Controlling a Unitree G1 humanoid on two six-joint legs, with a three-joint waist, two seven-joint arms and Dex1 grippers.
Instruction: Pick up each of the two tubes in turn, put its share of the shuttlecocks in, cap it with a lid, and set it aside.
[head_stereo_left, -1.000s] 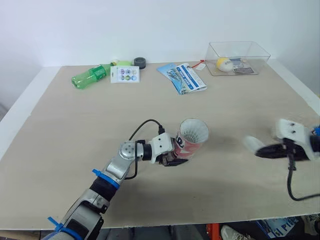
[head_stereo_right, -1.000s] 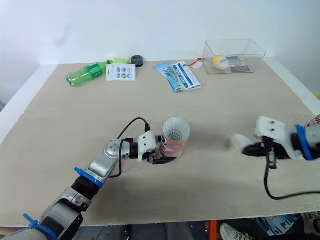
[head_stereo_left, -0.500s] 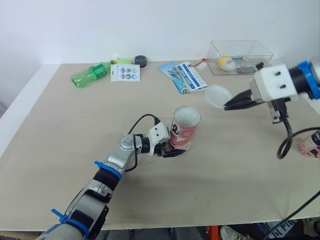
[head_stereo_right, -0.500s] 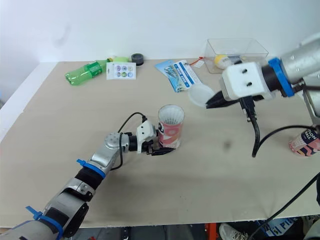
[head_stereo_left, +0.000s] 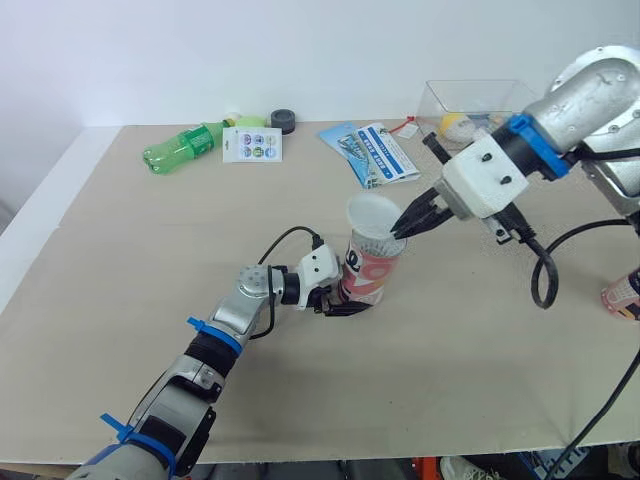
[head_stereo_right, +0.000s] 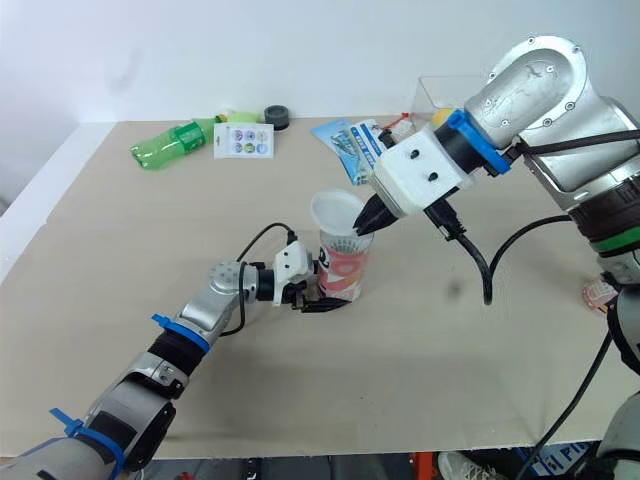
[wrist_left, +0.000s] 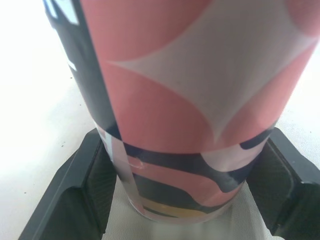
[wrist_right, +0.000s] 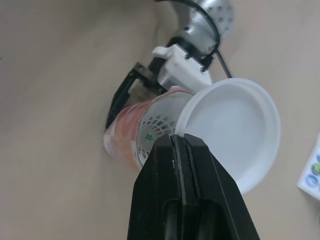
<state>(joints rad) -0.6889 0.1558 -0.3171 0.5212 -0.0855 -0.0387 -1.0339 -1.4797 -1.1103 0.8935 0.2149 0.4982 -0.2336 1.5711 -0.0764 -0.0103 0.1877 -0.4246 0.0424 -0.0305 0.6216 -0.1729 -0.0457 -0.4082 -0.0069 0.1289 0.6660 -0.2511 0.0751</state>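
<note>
My left jaws grip pink-patterned cardboard tube, upright | right jaws pinch round white plastic lid, tilted over its mouth.

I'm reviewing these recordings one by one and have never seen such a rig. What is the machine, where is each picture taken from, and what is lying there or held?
This is a humanoid robot with two arms, each ending in a two-fingered tool. The two wide pictures come from cameras on its head, looking down; the two close-ups come from its wrists. The left tool grips the base of a pink tube on the table, shuttlecocks inside. The right tool pinches a white lid, tilted at the tube's mouth, not yet seated. Along the far edge lie a green bottle, a card, a leaflet and a clear box.
</note>
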